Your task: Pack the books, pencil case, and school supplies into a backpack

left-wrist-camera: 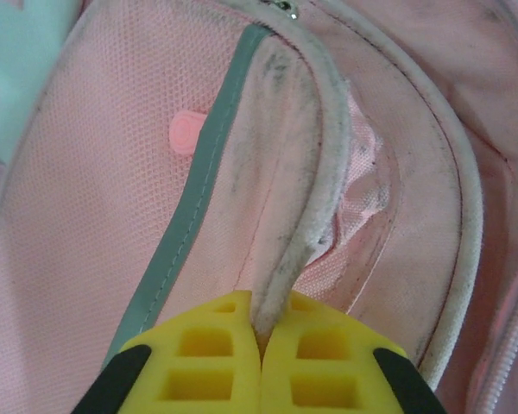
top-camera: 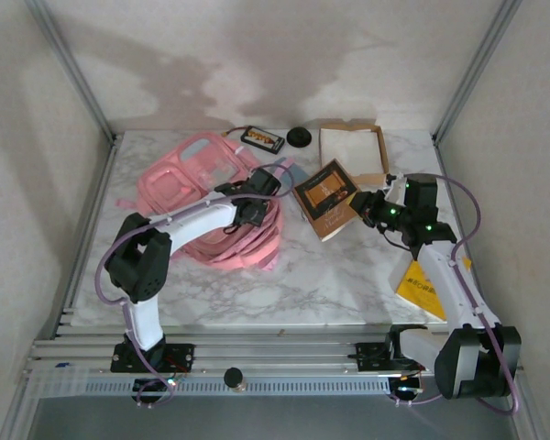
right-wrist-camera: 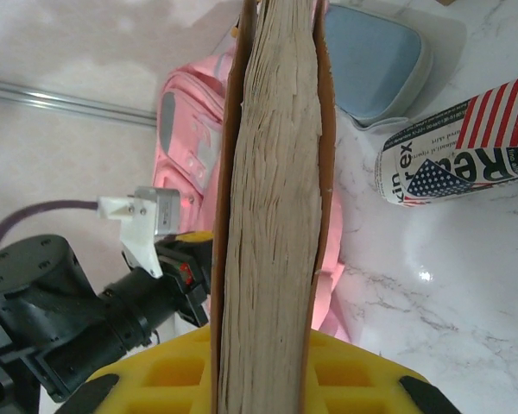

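Note:
The pink backpack [top-camera: 202, 197] lies at the left of the table. My left gripper [top-camera: 253, 198] is shut on the backpack's dirty pale piped edge [left-wrist-camera: 315, 190], pinched between the yellow fingertips [left-wrist-camera: 216, 345]; the pink mesh panel [left-wrist-camera: 95, 216] spreads out beyond. My right gripper [top-camera: 367, 207] is shut on the dark brown book [top-camera: 325, 198], held on edge with its page block [right-wrist-camera: 272, 172] facing the wrist camera and the backpack [right-wrist-camera: 186, 129] behind it. The yellow book [top-camera: 423, 286] lies under the right arm. A flag-printed can stands on the marble.
A shallow cardboard tray [top-camera: 378, 147] with white lining stands at the back right. A black round object [top-camera: 300, 137] and a printed case [top-camera: 261, 138] lie along the back. A pale blue-grey case [right-wrist-camera: 375, 65] sits beside the backpack. Frame rails [top-camera: 257, 353] run along the near edge.

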{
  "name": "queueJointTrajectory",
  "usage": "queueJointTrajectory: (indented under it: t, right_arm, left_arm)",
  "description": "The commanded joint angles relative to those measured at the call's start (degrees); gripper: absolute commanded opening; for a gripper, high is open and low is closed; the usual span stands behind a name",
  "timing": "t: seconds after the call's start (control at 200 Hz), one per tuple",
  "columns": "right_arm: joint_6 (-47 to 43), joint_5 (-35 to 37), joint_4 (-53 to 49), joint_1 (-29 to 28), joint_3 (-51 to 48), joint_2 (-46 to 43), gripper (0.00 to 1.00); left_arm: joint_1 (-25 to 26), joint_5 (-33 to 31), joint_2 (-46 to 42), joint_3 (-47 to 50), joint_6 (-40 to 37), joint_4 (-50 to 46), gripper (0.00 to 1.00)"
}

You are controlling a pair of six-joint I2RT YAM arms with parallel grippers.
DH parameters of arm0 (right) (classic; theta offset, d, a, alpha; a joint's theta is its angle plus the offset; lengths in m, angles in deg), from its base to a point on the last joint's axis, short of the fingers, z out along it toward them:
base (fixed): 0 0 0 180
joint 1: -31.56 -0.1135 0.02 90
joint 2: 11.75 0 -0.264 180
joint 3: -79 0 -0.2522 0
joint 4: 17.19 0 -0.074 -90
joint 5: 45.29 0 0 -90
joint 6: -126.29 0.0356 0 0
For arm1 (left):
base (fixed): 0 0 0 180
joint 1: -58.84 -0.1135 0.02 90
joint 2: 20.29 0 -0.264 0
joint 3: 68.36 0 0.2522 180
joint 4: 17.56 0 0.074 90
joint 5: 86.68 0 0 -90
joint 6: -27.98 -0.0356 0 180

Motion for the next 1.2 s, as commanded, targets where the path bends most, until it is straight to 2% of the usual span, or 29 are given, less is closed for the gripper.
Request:
queueJointTrajectory:
  t: [0.0, 0.2, 0.401, 0.486, 0.636, 0.821, 0.941, 1.082, 1.192]
  right_arm:
    - [-1.70, -2.62, 0.70, 0.34, 0.75, -0.13, 0.00]
    - [-0.04, -5.89, 0.86, -0.94, 1.24, 1.47, 0.00]
    - [3.36, -7.25, 3.26, -8.45, 3.65, 3.75, 0.00]
    - [5.97, -6.76, 7.05, -11.56, 3.03, 5.04, 0.00]
    - [12.82, -6.54, 20.51, -18.97, 2.01, 8.69, 0.00]
    - [20.39, -4.06, 38.62, -23.60, 3.48, 18.40, 0.00]
    - [24.83, -2.94, 47.66, -25.94, 7.37, 28.02, 0.00]
    - [25.72, 1.07, 53.06, -28.10, 15.27, 38.97, 0.00]
    - [28.74, 1.65, 58.35, -30.25, 22.48, 48.42, 0.00]
  left_arm:
    - [-1.58, -3.78, -0.03, -4.09, -2.19, -2.73, 0.00]
    - [-2.31, -4.34, -5.70, -9.56, -3.76, -6.66, 0.00]
    - [-4.90, -4.88, -8.86, -18.08, -5.00, -12.08, 0.00]
    - [-5.80, -4.53, -9.32, -21.87, -5.36, -13.83, 0.00]
    - [-7.15, -2.64, -9.88, -25.74, -6.82, -15.16, 0.00]
    - [-7.41, 0.56, -11.14, -26.93, -7.32, -16.22, 0.00]
    - [-7.42, 2.66, -12.62, -26.33, -6.97, -16.31, 0.00]
    - [-7.42, 3.95, -14.20, -25.89, -6.61, -16.99, 0.00]
    - [-7.51, 6.01, -15.97, -24.34, -6.00, -16.47, 0.00]
